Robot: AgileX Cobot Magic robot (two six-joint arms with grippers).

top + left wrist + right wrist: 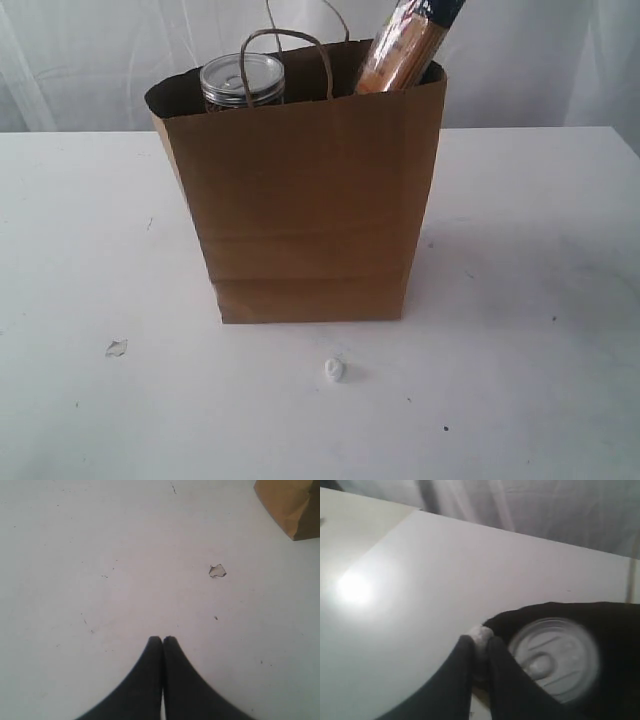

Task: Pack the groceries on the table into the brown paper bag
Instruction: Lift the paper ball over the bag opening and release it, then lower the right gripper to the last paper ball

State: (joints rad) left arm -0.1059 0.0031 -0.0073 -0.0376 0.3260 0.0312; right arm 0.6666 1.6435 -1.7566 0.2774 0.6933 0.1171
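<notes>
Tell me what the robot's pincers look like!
The left pincer has two smooth black fingers, wide at the base and curving in to thin rounded tips. The right pincer looks the same: plain, black and curved. No cables, stickers or markings show on either one, and the arms themselves are out of sight.

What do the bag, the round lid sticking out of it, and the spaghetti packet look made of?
Brown paper bag: matte kraft paper, with fold creases and twisted paper handles. Round lid: likely metal, silvery sheen, pressed rings and a pull tab. Spaghetti packet: probably glossy plastic film, given the glare and pasta showing through.
</notes>
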